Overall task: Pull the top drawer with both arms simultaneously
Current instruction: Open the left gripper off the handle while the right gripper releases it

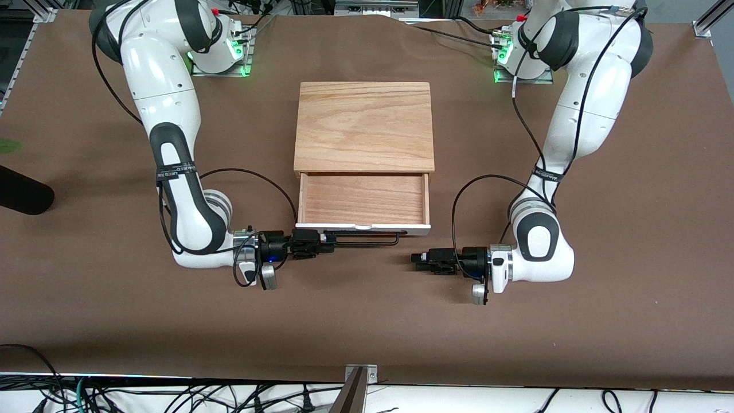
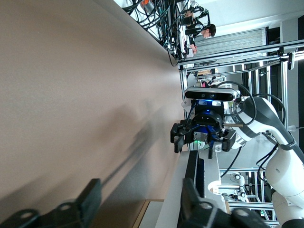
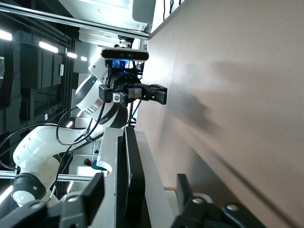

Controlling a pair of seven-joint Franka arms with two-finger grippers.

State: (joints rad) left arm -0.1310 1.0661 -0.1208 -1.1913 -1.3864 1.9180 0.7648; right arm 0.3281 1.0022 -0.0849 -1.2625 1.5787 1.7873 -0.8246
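Top drawer (image 1: 363, 199) stands pulled toward us, handle (image 1: 367, 240) lying crosswise between our open right end effector (image 1: 328, 241) and open left end effector (image 1: 415, 259).

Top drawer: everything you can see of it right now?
The top drawer is pulled well out of the wooden cabinet toward the front camera. It is a shallow light-wood tray, nothing in it, with a white front panel and a thin black bar handle. The right pincer sits at the handle's end, fingers either side of the bar. The left pincer hangs clear of it.
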